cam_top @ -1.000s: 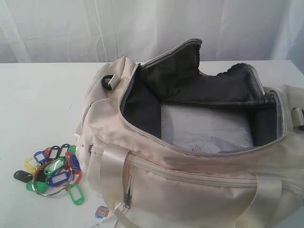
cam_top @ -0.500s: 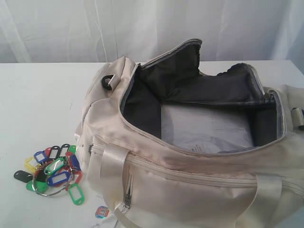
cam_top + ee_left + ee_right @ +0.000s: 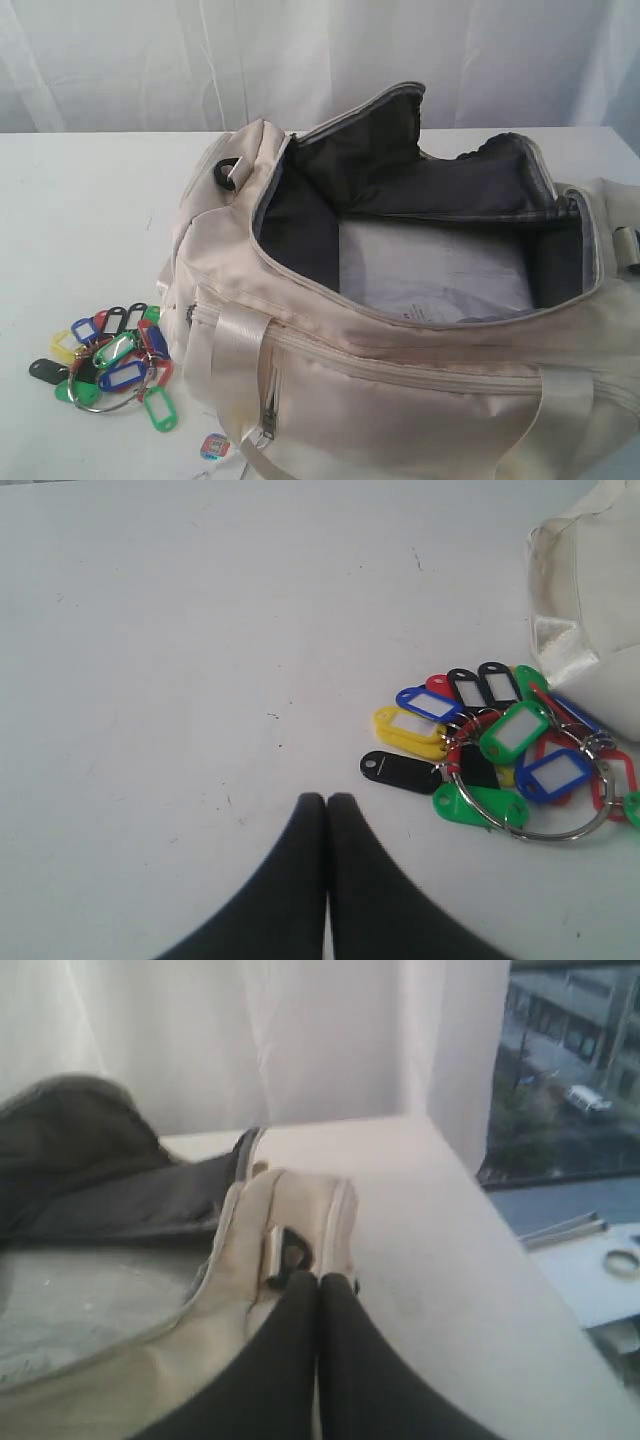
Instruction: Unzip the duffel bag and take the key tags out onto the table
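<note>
Nothing is shifting against the exterior view of a second ago: the duffel bag (image 3: pixel 400 380), the key tags (image 3: pixel 110 355) and the little paper tag (image 3: pixel 214 446) are lying just where they were.

The duffel bag is sitting on the table (image 3: pixel 80 220) with its top gaping wide, unzipped. Its cream fabric is sagging in soft folds, and the dark grey lining (image 3: pixel 300 220) is showing inside. A pale flat sheet (image 3: pixel 430 270) is lying on the bag's floor. A shiny, ribbon-like strap handle (image 3: pixel 235 360) is running down the near side beside a zipper (image 3: pixel 262 432), and a black D-ring (image 3: pixel 228 172) is sticking out at the bag's left end.

The key tags are resting out on the smooth white table, just beside the bag's left end. They are small rounded plastic tabs in red, blue, green, yellow and black, fanned around a thin metal ring (image 3: pixel 118 400).

The left gripper (image 3: pixel 327 805) is hanging over bare tabletop near the tags, its dark tapered fingers pressed together on nothing. The right gripper (image 3: pixel 318 1282) is likewise pinched closed and empty, its tips right by the bag's far end; whether they are touching the fabric I cannot tell.
</note>
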`<control>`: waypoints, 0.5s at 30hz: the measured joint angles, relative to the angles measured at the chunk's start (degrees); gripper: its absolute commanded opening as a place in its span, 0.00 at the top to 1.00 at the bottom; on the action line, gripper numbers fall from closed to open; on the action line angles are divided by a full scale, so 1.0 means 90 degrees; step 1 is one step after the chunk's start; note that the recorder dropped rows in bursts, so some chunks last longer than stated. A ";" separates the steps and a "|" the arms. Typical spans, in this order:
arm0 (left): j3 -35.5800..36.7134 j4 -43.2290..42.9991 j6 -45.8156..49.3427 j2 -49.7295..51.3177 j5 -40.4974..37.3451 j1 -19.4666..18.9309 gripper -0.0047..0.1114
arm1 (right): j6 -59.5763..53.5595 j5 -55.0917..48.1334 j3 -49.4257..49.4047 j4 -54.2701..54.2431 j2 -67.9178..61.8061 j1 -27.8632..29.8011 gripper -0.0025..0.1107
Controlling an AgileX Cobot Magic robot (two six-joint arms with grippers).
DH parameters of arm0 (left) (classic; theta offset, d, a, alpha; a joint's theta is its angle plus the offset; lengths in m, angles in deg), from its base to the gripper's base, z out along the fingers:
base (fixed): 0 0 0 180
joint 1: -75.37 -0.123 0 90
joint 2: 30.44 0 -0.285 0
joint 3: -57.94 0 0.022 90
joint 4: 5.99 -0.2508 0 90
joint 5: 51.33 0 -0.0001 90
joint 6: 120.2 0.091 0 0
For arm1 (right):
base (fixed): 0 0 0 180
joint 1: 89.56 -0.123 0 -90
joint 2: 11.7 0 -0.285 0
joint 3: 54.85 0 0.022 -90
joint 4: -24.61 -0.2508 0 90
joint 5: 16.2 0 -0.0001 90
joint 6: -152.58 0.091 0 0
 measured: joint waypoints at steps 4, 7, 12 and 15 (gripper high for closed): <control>0.0000 0.0000 0.0000 0.0000 0.0000 0.0000 0.96 | 0.0168 0.0714 -0.0935 -0.0525 0.0334 0.0000 0.98; 0.0000 0.0000 0.0000 0.0000 0.0000 0.0000 0.96 | 0.0192 0.0992 -0.1553 -0.0879 0.0601 0.0000 0.98; 0.0000 0.0000 0.0000 0.0000 0.0011 0.0000 0.96 | 0.0218 0.1081 -0.2587 -0.1172 0.0670 0.0000 0.98; 0.0000 0.0000 0.0000 0.0000 0.0011 0.0000 0.96 | 0.0292 0.1689 -0.3014 -0.1218 0.0670 0.0000 0.98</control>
